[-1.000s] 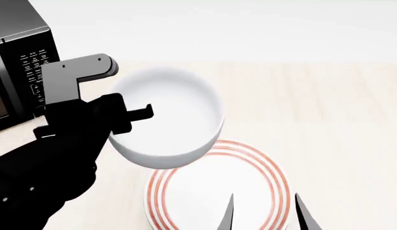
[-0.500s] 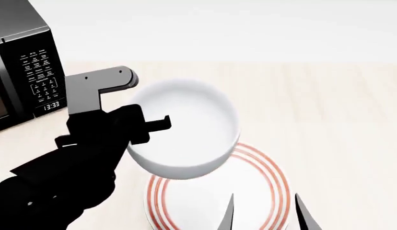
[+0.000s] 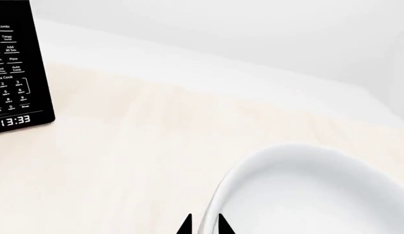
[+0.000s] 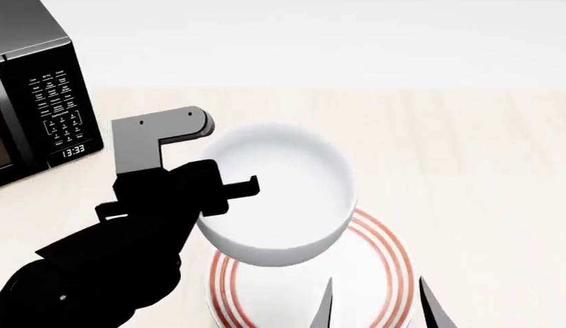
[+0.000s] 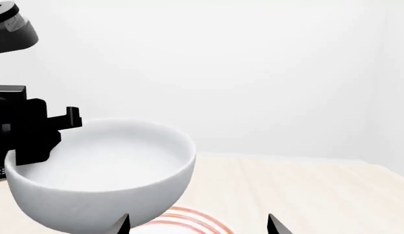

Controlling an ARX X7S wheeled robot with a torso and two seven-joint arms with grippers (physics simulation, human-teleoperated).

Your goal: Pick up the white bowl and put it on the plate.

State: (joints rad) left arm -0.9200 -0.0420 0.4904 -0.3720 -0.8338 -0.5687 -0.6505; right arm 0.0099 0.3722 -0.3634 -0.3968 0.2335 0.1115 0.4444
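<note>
- Two hands show: the left hand (image 4: 230,193) pinches the left wall of the white bowl (image 4: 278,195), one finger inside the rim and one outside, holding it in the air over the far edge of the plate (image 4: 379,263).
- Right hand (image 4: 374,301) waits with its fingers spread apart and empty, near the plate's front edge.
- One risk, as I judge it: the bowl sits off-centre over the plate; released now, it could land on the rim and tip onto the bench (image 4: 465,150).
- Another: glossy, thick, rounded walls held by a thin rim pinch may slip or swivel.
- Plate is shallow, white, with red rings; the microwave (image 4: 32,89) is black and boxy.
</note>
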